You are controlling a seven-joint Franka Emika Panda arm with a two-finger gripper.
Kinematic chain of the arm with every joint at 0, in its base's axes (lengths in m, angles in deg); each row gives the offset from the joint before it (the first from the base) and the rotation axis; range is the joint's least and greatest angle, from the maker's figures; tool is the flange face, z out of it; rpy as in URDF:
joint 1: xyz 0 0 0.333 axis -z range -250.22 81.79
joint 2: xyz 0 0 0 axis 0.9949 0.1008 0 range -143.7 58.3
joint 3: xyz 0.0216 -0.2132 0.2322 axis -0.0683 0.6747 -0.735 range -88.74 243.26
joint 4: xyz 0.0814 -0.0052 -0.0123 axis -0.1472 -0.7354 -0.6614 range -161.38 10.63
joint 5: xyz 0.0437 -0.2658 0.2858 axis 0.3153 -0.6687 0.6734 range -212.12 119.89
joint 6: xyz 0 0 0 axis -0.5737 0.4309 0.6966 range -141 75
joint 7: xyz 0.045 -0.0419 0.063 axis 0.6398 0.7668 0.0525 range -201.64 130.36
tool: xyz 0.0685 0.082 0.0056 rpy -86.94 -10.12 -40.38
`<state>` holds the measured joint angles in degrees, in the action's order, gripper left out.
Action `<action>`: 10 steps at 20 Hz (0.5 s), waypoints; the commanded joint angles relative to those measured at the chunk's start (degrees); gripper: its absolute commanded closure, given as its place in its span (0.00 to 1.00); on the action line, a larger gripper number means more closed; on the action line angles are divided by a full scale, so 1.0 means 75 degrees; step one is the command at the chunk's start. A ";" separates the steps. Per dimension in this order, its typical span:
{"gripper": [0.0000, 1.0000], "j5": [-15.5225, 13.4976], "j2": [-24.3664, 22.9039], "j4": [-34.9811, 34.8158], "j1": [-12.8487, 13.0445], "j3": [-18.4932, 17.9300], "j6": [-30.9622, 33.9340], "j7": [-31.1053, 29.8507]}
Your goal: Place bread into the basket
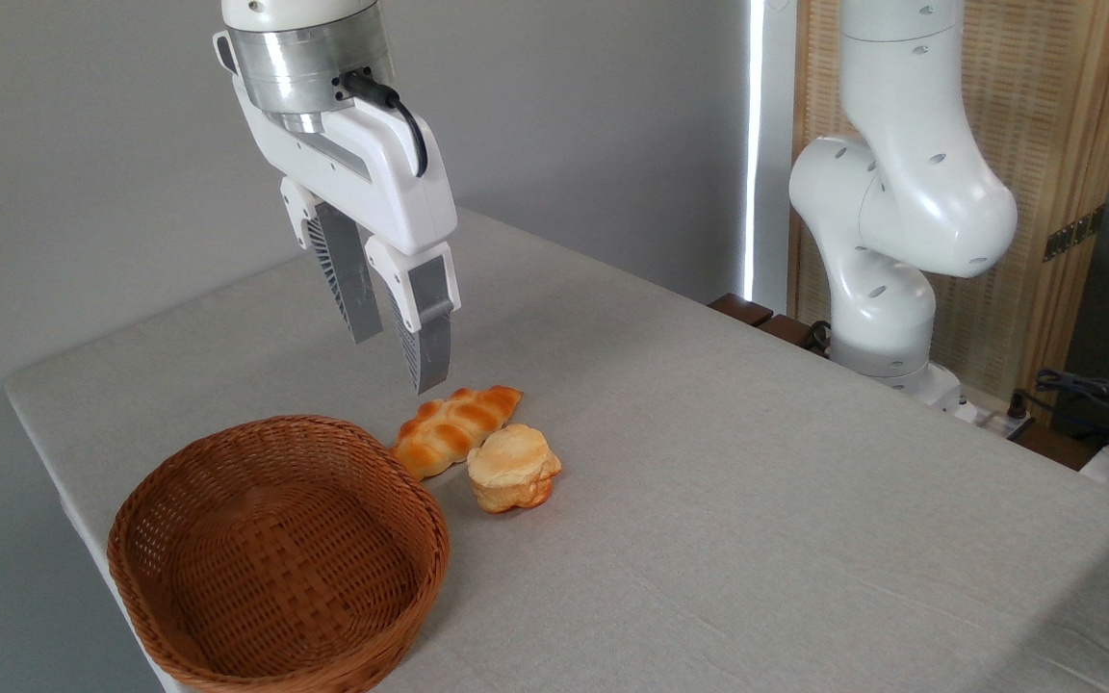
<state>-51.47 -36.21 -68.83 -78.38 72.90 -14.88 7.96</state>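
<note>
The bread (513, 468), a small lumpy pale-golden bun with a cream top, lies on the grey table just right of the basket. The basket (191, 597) is an oval brown wicker one at the table's front left, and nothing lies inside it. My gripper (399, 362) hangs in the air above and behind the bread, up and to its left, over the gap between basket and loaf. Its two grey fingers (425, 339) point down, stand open, and hold nothing.
A longer braided orange-brown loaf (453, 429) lies touching the bun's left rear side, close to the basket's rim. The arm's white base (887, 318) stands at the table's far right edge. Cables (1089, 390) lie beyond the right edge. The table's left edge runs close beside the basket.
</note>
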 commanded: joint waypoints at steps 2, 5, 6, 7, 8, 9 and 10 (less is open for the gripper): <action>0.00 0.0069 0.0084 0.0183 0.0031 -0.0110 -0.0162 -0.0094; 0.00 0.0069 0.0072 0.0171 0.0031 -0.0110 -0.0069 -0.0059; 0.00 0.0069 0.0072 0.0171 0.0031 -0.0110 -0.0033 -0.0047; 0.00 0.0069 0.0072 0.0171 0.0031 -0.0110 -0.0021 -0.0047; 0.00 0.0069 0.0072 0.0182 0.0031 -0.0098 -0.0021 -0.0059; 0.00 0.0035 0.0084 0.0194 0.0031 -0.0098 -0.0044 -0.0071; 0.00 0.0023 0.0084 0.0183 0.0031 -0.0086 -0.0080 -0.0071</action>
<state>-51.47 -36.21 -68.67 -78.45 72.54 -15.73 7.96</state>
